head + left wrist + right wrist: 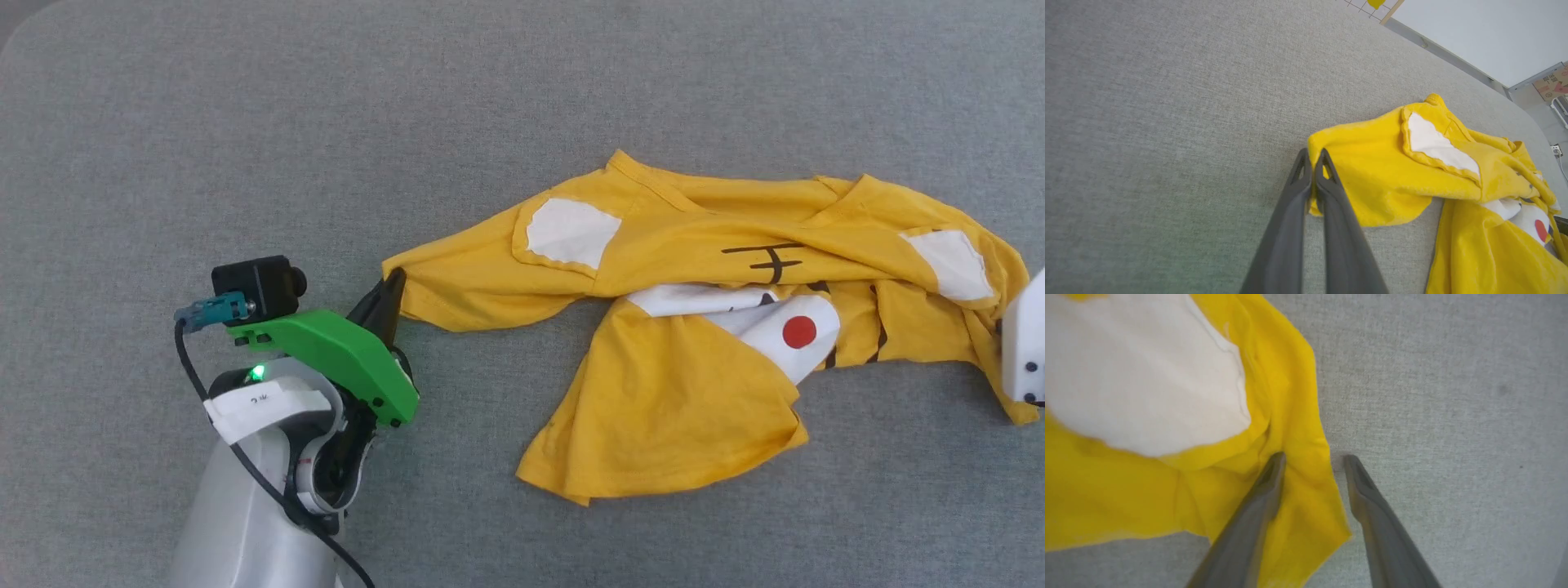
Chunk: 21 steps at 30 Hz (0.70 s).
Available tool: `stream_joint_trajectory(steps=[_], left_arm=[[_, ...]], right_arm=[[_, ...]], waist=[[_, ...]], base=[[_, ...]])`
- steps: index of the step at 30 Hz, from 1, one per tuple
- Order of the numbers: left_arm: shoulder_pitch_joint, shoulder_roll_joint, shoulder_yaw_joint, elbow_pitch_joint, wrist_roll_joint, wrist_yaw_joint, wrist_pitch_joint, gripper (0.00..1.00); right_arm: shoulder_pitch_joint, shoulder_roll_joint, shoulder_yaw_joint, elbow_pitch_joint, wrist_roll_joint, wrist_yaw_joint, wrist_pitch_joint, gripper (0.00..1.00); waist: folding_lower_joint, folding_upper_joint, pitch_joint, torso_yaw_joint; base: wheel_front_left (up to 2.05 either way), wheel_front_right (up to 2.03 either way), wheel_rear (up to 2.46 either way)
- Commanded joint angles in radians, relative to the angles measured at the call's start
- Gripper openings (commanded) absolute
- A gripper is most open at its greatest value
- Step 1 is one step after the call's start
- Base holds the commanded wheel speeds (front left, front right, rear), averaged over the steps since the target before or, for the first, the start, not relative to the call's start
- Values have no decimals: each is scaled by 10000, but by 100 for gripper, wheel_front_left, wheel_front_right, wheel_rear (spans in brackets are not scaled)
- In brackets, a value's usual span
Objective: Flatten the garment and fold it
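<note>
My left tool (1312, 157) is clenched on a sleeve end of the garment (669, 392), which lies crumpled and twisted on the grey counter (326, 122). My right tool (1313, 465) stands parted astride the opposite edge, gripping nothing yet. Flattening looks barely begun; no fold is made.

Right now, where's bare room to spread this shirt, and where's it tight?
Bare grey surface runs wide above the garment and left of the left gripper; a band below the hem is free too. Tight at the right edge, where the right gripper straddles the shirt's border.
</note>
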Motion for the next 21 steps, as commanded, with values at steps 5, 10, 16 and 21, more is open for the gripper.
stream_joint_trajectory(steps=[5, 10, 16, 21], left_arm=[[-182, 18, 224, 16, -267, -213, -483, 0], [-1251, 25, 624, 110, -1026, -552, -671, 0], [-4111, 705, 883, 969, -893, -615, -299, 0], [-8011, 1699, 1020, 2910, 158, -338, -741, 0]], right_arm=[[-280, 254, -172, -203, 739, 4, -794, 0], [-1499, 299, -733, -703, 1817, 4, -1251, 0], [-3893, 270, -933, -833, 2007, 4, -1080, 0], [-7550, 1022, -931, 286, 872, 4, -1977, 0]], waist=[[0, 0, -381, -131], [0, 0, -756, -251], [0, 0, -777, -368], [0, 0, -395, -716]], base=[[0, 0, 0], [0, 0, 0], [0, 0, 0], [0, 0, 0]])
